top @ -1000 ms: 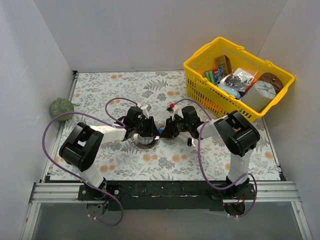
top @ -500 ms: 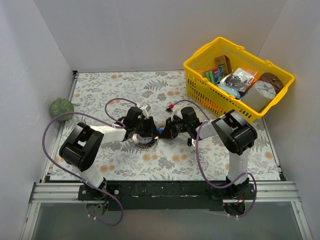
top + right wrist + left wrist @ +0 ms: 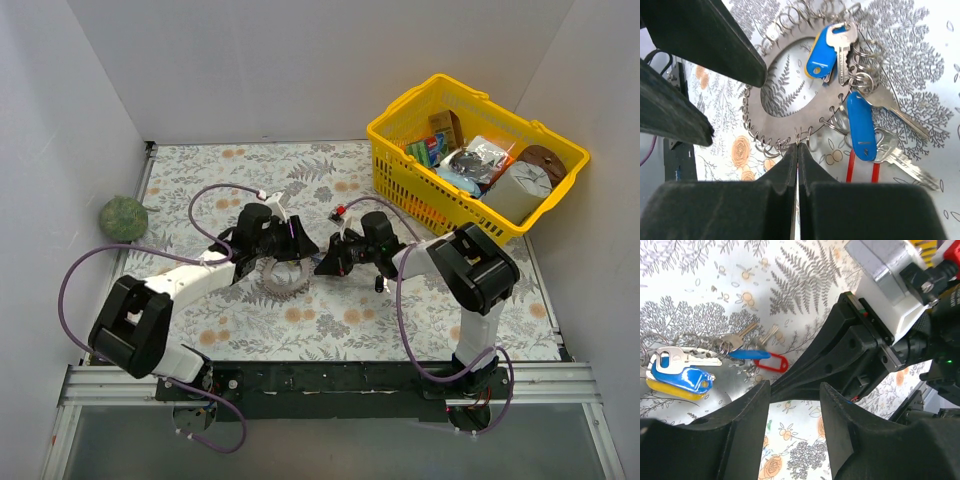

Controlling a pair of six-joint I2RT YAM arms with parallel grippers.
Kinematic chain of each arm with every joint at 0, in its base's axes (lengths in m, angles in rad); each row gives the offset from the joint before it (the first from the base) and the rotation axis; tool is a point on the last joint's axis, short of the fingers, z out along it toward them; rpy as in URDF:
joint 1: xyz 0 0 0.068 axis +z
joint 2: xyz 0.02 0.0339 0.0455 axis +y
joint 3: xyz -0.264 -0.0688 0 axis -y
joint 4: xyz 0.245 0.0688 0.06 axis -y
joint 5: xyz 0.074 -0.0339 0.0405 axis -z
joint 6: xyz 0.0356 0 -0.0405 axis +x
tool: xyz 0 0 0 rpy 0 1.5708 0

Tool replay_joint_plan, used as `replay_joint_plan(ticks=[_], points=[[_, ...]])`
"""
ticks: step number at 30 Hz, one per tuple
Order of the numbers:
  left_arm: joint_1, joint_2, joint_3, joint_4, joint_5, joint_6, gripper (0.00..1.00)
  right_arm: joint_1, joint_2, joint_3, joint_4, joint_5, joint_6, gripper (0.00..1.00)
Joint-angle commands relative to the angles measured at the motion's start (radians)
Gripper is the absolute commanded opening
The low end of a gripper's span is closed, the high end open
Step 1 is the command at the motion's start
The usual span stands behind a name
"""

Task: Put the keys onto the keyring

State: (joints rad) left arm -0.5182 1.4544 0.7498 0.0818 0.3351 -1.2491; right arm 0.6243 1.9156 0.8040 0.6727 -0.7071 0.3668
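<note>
The keyring (image 3: 785,122) lies flat on the table (image 3: 200,180), near centre. Right gripper (image 3: 797,146): jaws pressed together on a small loop at the ring's 6 o'clock rim in its wrist view. Left gripper (image 3: 794,385): jaws partly open, holding nothing. The blue-headed keys (image 3: 829,47) cluster at the ring's 1 to 3 o'clock.
</note>
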Motion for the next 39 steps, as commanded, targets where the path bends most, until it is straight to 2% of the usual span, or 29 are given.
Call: replay_joint_plan(ticks=[1, 9, 17, 18, 19, 26, 32, 39], points=[[0.012, -0.086, 0.042, -0.063, -0.036, 0.017, 0.44, 0.006, -0.096, 0.023, 0.004, -0.023, -0.017, 0.01], [0.021, -0.186, 0.045, -0.117, -0.050, 0.034, 0.45, 0.006, -0.204, 0.024, -0.059, -0.034, -0.042, 0.01], [0.037, -0.327, 0.037, -0.050, -0.011, 0.063, 0.45, 0.005, -0.339, 0.060, -0.168, -0.020, -0.094, 0.01], [0.038, -0.341, 0.034, -0.041, -0.011, 0.068, 0.45, 0.003, -0.352, 0.063, -0.179, -0.015, -0.103, 0.01], [0.037, -0.354, 0.031, -0.034, -0.008, 0.069, 0.50, 0.005, -0.380, 0.066, -0.192, -0.009, -0.104, 0.01], [0.043, -0.439, -0.003, 0.071, 0.140, 0.161, 0.51, -0.008, -0.489, 0.103, -0.242, -0.054, -0.143, 0.01], [0.044, -0.468, -0.015, 0.160, 0.298, 0.159, 0.50, -0.037, -0.570, 0.078, -0.110, -0.196, -0.083, 0.01], [0.046, -0.463, -0.013, 0.237, 0.426, 0.132, 0.43, -0.066, -0.648, -0.018, 0.180, -0.296, 0.066, 0.01]])
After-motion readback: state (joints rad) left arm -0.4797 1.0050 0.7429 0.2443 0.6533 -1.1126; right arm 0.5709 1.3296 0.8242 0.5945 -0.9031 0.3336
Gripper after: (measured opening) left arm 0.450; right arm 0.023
